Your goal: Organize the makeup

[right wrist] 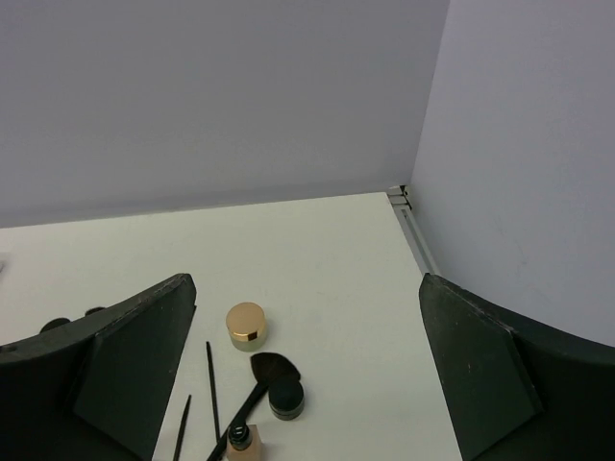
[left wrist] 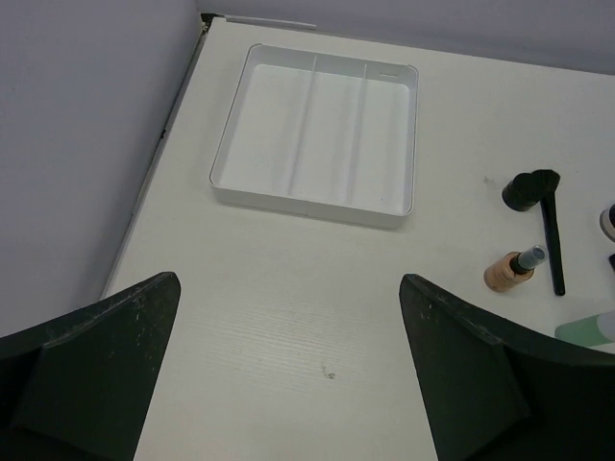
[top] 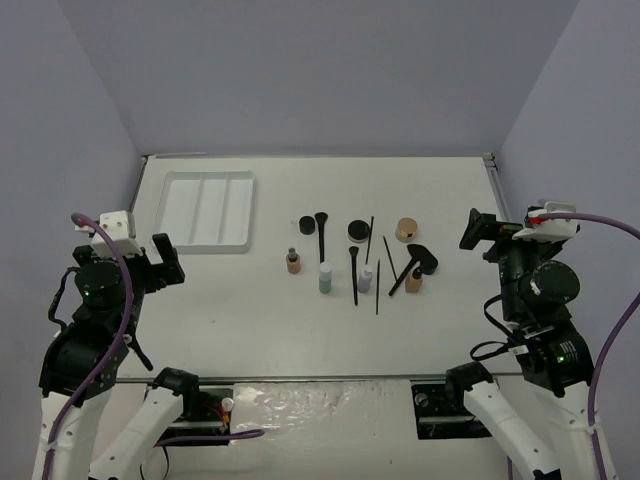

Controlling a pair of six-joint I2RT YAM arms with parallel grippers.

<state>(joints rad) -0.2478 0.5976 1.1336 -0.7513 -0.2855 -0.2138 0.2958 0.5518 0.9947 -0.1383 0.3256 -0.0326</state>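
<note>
Makeup (top: 354, 258): loose cluster, table (top: 250, 320) centre; pencils (top: 377, 290) and brushes (top: 321, 235) lie mostly near-to-far. White three-compartment tray (top: 208, 247): far left. Left tool (left wrist: 288, 288): jaws apart, nothing held, cluster to its right. Right tool (right wrist: 307, 288): jaws apart, nothing held, nearer the cluster

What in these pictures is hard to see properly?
- Left wrist view: the green bottle is cut off by the right edge.
- Right wrist view: the tan bottle is cut by the bottom edge; one finger of the right pincer hides makeup further left.
- Top view: the lilac bottle is too small for detail.
</note>
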